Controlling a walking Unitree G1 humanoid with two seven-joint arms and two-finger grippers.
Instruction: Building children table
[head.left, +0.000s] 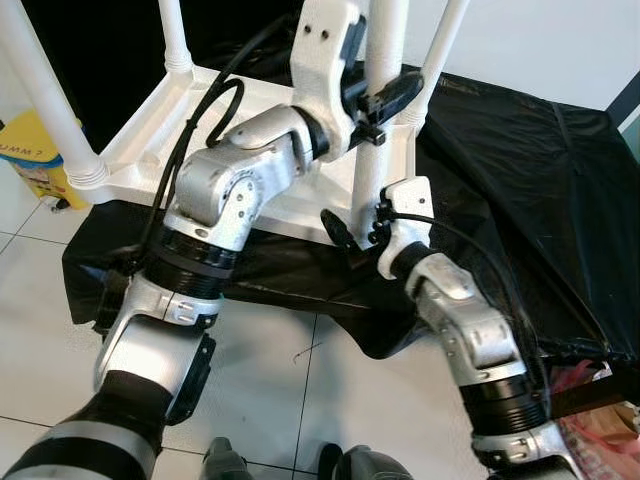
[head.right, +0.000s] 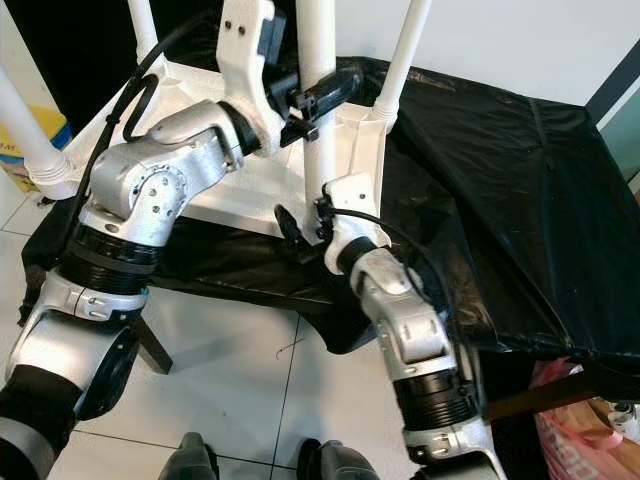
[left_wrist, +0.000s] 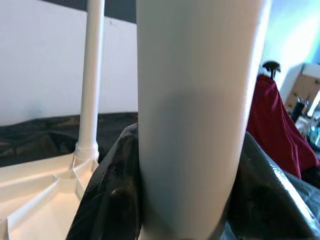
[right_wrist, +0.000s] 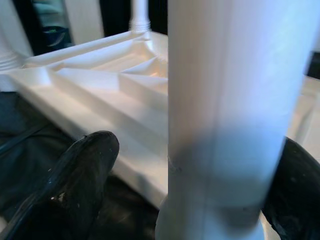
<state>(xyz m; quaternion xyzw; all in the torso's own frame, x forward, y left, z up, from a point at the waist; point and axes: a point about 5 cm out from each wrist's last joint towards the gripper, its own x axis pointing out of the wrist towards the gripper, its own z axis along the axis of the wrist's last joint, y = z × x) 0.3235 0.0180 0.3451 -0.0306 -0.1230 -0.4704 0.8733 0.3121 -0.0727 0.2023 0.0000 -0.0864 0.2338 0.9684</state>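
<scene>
White plastic tabletop (head.left: 270, 140) lies upside down on black plastic sheeting (head.left: 520, 180), ribbed underside up, 4 white legs pointing up. The near-right leg (head.left: 375, 150) is the one I'm on. My left gripper (head.left: 385, 100) has it higher up, 1 black finger across its front, wrist view puts the tube tight between both pads, so pinching the leg. My right gripper (head.left: 358, 228) sits low on the same leg, just above the socket at the tabletop corner; 1 finger (right_wrist: 82, 175) stands clearly off the tube on one side, the other finger (right_wrist: 295, 190) is right against it on the far side, so fingers spread around the leg, not clamped. Far-right leg (head.left: 445, 40) is upright in its corner socket just behind. Far-left leg (head.left: 175, 35) and near-left leg (head.left: 45, 100) are upright in their sockets too, collar rings visible at the bases. Sheeting drapes over a low surface and hangs toward the white tiled floor (head.left: 330, 400). Yellow object with printed lettering (head.left: 35, 155) sits on the floor just beside the near-left corner. Pink bag (head.right: 585, 420) at the lower right edge, below the sheeting. Red cloth (left_wrist: 277, 130) is in the background of the left wrist view.
</scene>
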